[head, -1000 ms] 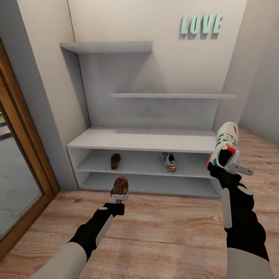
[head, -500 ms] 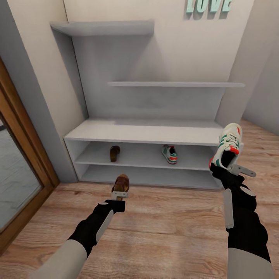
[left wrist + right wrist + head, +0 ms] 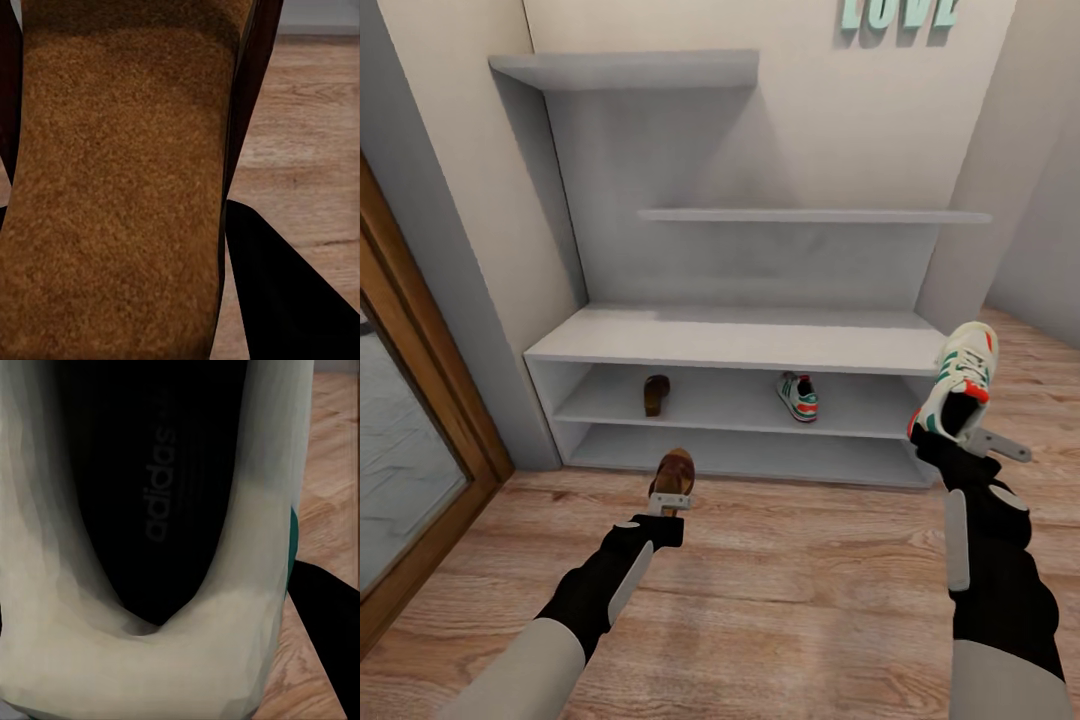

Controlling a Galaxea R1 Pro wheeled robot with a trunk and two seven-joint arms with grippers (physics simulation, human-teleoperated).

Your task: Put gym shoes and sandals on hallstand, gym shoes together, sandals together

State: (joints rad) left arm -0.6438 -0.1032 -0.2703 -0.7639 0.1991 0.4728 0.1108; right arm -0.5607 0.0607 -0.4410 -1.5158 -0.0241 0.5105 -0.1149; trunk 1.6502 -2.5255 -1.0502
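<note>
My left gripper (image 3: 669,502) is shut on a brown sandal (image 3: 674,472), held above the wood floor in front of the white hallstand (image 3: 740,350). Its tan insole (image 3: 120,187) is close up in the left wrist view. My right gripper (image 3: 960,440) is shut on a white gym shoe (image 3: 960,380) with teal stripes, held toe-up by the rack's right end. The shoe's dark inside (image 3: 150,487) faces the right wrist camera. The other sandal (image 3: 655,394) and the other gym shoe (image 3: 798,396) rest apart on the middle shelf.
A wood-framed glass door (image 3: 410,440) stands at the left. Two thin wall shelves (image 3: 810,215) hang above the rack, under teal letters (image 3: 900,12). Plank floor (image 3: 780,580) stretches between me and the rack.
The view has moved nearer the rack and tilted down. My right gripper has carried the gym shoe slightly right and lower. The left arm holds steady with the sandal.
</note>
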